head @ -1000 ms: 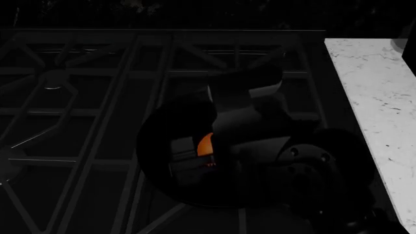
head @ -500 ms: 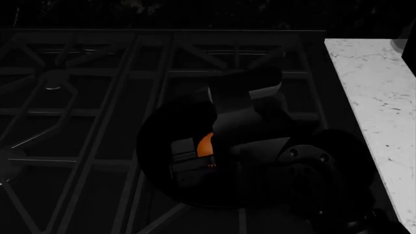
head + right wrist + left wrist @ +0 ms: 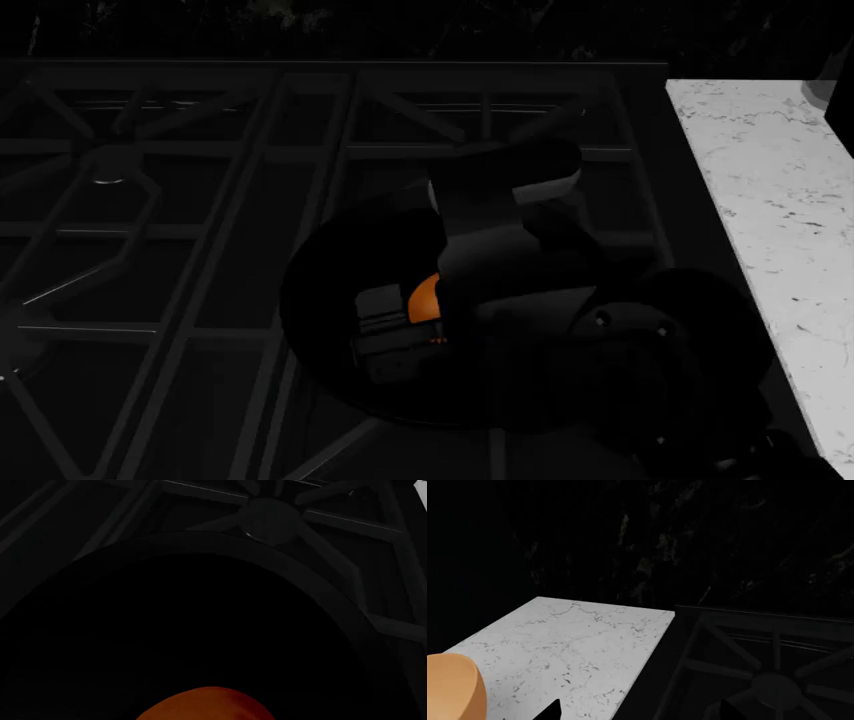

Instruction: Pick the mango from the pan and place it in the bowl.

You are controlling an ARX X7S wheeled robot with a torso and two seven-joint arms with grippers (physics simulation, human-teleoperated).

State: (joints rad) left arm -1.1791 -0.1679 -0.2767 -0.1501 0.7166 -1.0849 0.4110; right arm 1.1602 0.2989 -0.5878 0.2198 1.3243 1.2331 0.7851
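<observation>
The mango [image 3: 424,297] lies in the black pan [image 3: 304,318] on the dark stove in the head view. My right gripper [image 3: 408,312] is down in the pan at the mango, with one finger [image 3: 380,308] against the fruit's left side and the other hidden under the arm. The right wrist view shows the mango [image 3: 207,705] close between the jaws, but the fingers are lost in the dark. My left gripper [image 3: 637,712] is open and empty over the counter's edge. Part of the orange-tan bowl [image 3: 450,687] shows beside it on the counter.
Black stove grates [image 3: 160,190] spread to the left of and behind the pan. A white marble counter [image 3: 767,190] runs along the stove's right side. Another marble counter [image 3: 574,650] borders the stove in the left wrist view, with a dark wall behind.
My right gripper has sunk slightly around the mango and its visible finger has shifted a little right. The mango stays in the pan.
</observation>
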